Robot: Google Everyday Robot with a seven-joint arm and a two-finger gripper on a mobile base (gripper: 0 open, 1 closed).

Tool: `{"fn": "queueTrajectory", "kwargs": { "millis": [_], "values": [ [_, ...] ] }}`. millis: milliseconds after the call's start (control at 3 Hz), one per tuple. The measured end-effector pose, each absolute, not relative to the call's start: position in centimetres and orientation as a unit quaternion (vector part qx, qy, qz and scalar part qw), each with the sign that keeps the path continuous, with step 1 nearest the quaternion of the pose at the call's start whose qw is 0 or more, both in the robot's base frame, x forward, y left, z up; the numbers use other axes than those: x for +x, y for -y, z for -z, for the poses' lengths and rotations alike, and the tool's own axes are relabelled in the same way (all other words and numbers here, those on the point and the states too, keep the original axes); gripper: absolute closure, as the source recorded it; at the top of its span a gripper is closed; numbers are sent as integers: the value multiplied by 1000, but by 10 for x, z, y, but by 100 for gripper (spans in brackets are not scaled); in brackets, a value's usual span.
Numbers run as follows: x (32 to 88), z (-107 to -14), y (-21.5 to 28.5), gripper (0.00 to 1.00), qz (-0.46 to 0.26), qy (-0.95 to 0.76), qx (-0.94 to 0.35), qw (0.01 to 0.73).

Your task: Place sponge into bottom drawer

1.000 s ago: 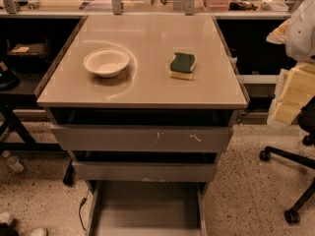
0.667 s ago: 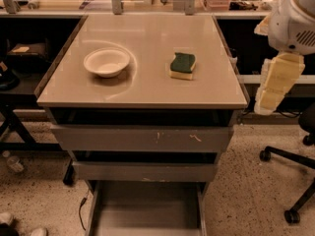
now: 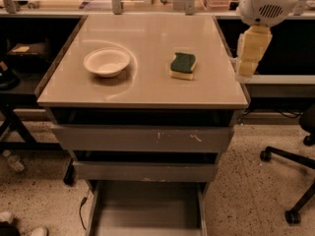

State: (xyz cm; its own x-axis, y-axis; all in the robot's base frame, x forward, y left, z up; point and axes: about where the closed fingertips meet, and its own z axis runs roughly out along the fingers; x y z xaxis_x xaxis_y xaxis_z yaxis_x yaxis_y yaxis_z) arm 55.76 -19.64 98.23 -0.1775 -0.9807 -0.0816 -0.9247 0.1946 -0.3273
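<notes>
One sponge [image 3: 183, 66]: on bench [image 3: 147, 33], right of bowl [image 3: 107, 61], green face up.
Bearing: sponge near, left of end effector [image 3: 244, 73]; long axis seemingly front-to-back.
End effector: at bench's right edge; grip state cannot tell.
Bottom drawer [image 3: 147, 210]: open, front cut off.

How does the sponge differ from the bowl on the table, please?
The sponge is a small green-and-yellow block; the bowl is round, white and larger. The sponge lies right of centre, nearer the gripper, which hangs off the right edge of the tabletop; the bowl sits left. Both rest on the tabletop.
</notes>
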Motion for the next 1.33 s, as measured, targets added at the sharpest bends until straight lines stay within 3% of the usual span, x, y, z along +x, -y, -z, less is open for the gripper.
{"fn": "queueTrajectory", "kwargs": {
  "millis": [1333],
  "values": [
    [641, -960, 152, 0, 60, -750, -635, 174]
  ]
}}
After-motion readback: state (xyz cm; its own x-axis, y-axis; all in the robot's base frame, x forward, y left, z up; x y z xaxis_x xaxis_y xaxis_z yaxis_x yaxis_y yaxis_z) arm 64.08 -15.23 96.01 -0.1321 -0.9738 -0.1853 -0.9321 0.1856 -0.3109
